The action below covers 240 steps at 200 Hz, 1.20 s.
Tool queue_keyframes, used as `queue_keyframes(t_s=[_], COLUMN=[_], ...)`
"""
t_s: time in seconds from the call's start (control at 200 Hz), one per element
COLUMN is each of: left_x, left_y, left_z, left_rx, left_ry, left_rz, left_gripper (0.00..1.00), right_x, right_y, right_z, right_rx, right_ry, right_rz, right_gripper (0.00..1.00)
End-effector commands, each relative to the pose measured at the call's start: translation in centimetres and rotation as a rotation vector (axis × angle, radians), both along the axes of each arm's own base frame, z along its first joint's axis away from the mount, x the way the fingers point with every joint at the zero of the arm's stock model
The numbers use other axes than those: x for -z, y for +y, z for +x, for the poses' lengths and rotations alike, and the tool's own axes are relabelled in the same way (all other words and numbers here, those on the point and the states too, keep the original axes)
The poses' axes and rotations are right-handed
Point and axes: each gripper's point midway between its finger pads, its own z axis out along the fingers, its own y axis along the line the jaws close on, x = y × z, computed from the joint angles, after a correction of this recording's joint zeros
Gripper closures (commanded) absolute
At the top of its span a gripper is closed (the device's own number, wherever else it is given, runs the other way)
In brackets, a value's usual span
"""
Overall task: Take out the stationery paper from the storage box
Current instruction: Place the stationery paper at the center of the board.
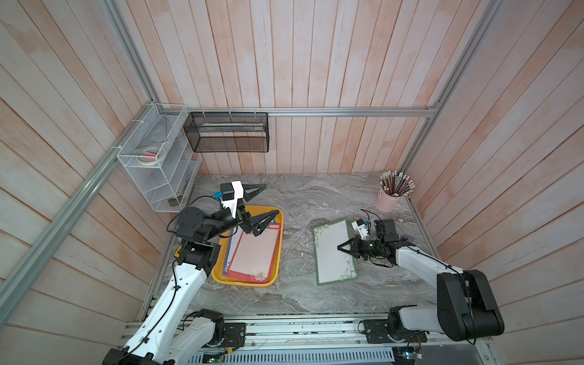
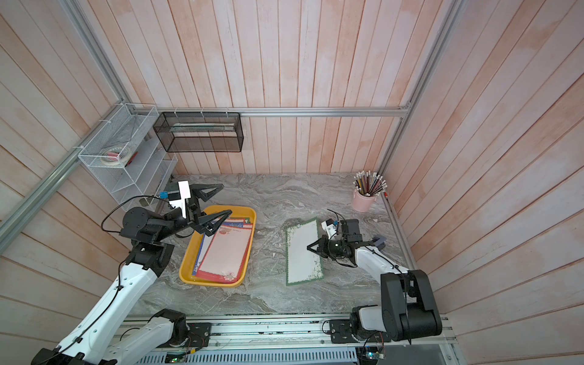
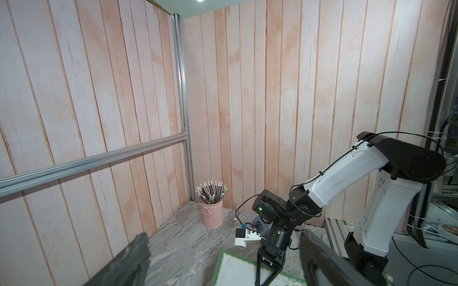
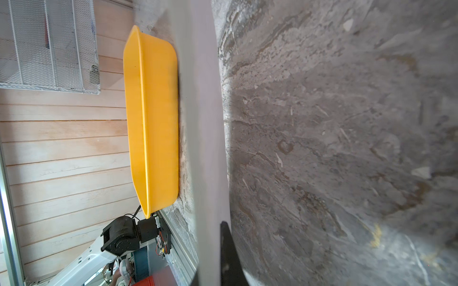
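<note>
You have one green stationery paper [image 1: 328,268] out just right of the middle of the counter [image 1: 300,196], right claw [image 1: 340,248] closed at its rim, while red and blue sheets [image 1: 252,252] remain in the storage box [image 1: 243,283] under your gaping left claw [image 1: 273,199].

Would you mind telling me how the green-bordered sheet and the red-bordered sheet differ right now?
The green-bordered sheet lies alone on the table; the red-bordered sheet lies topmost in the yellow tray. The shut right gripper points at the green one's edge, while the open left gripper hangs over the red one's far end. Both are flat, pale-centred rectangles.
</note>
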Motion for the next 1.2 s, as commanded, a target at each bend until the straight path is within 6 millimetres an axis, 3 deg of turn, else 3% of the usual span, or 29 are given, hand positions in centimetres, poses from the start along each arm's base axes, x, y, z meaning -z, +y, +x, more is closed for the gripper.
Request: queue_keyframes(t_s=[0.0, 0.545, 0.92, 1.195], left_x=[-1.3, -1.3, -0.6, -0.1], left_y=[0.2, 0.1, 0.1, -0.1], left_z=[-0.4, -0.3, 0.6, 1.4], left_rx=[-0.018, -0.016, -0.037, -0.036], left_ry=[-0.038, -0.03, -0.006, 0.023], left_rz=[-0.003, -0.007, 0.003, 0.007], left_gripper=[0.05, 0.05, 0.05, 0.05], right_x=[1.1, 4.7, 5.8, 5.6], right_y=[-0.5, -3.5, -4.2, -4.4], right_z=[-0.1, 0.4, 1.0, 1.8], right_rx=[-0.005, 0.045, 0.039, 0.055], right_ry=[0.031, 0.062, 0.051, 0.026], right_rz=[-0.041, -0.289, -0.351, -0.373], right_gripper=[1.0, 0.96, 0.93, 0.89])
